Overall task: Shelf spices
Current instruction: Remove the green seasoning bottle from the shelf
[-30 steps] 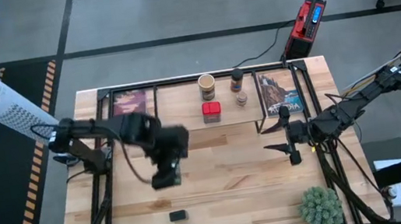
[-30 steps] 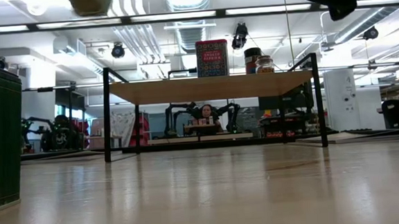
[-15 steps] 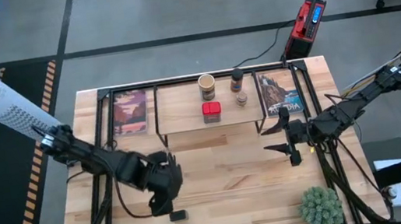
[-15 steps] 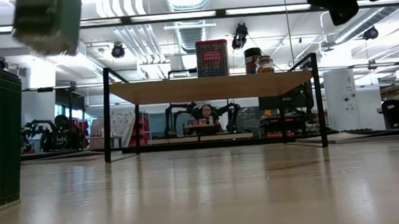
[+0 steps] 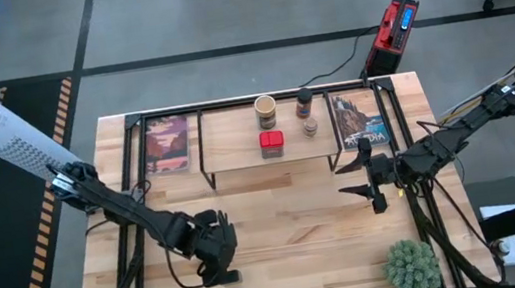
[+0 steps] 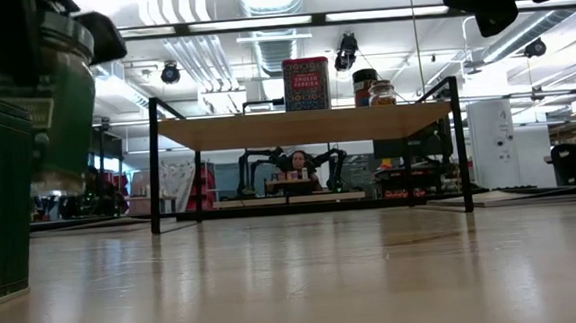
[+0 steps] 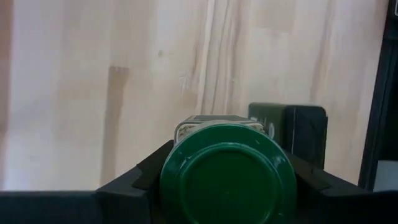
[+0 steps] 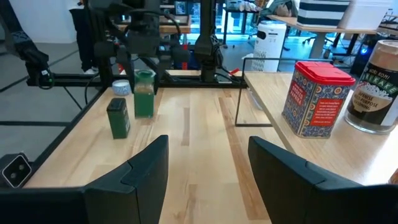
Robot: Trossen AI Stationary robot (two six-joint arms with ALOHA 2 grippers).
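Green-lidded jar (image 7: 227,180) hangs upright just above the table (image 5: 289,220) near its front-left, beside the small black box (image 8: 118,118), clamped in my left gripper (image 5: 215,261); right gripper (image 8: 205,163) waits right of the shelf (image 5: 239,157), fingers apart, holding nothing.

My left gripper (image 5: 216,263) hangs over the near part of the large light-wood slatted table (image 5: 289,220), just beside the small black box (image 8: 118,118) standing there. Farther off stands the low light-wood shelf on thin black legs (image 5: 236,137), bearing a red square tin (image 5: 271,142), a tan round jar (image 5: 265,112) and a dark-capped brown bottle (image 5: 304,103).
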